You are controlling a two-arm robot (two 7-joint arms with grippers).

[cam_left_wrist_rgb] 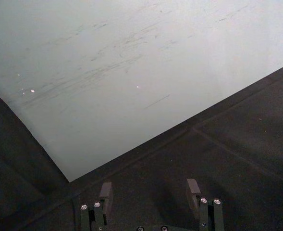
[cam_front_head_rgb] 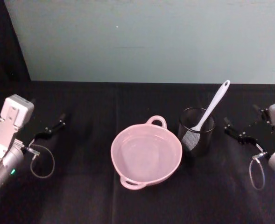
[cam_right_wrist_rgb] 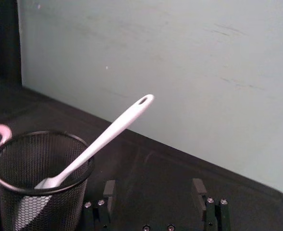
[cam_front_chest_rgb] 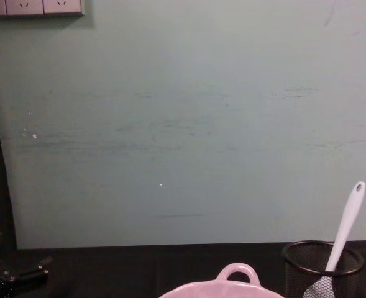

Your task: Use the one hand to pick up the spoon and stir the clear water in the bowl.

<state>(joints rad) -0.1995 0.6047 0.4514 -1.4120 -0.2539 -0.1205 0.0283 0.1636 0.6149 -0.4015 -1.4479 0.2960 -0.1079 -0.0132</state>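
The spoon leans in a mesh cup right of centre, just beside the bowl. The right end effector hovers spread at the frame's right edge; the left end effector, spread too, sits far left. A skewed grab at the tilted handle could topple the cup.

Spoon head half-hidden inside the mesh cup; bowl mostly below the chest view's edge.

Beside the black right gripper: white spoon, black wire-mesh cup; farther off, pale pink bowl on black cloth.
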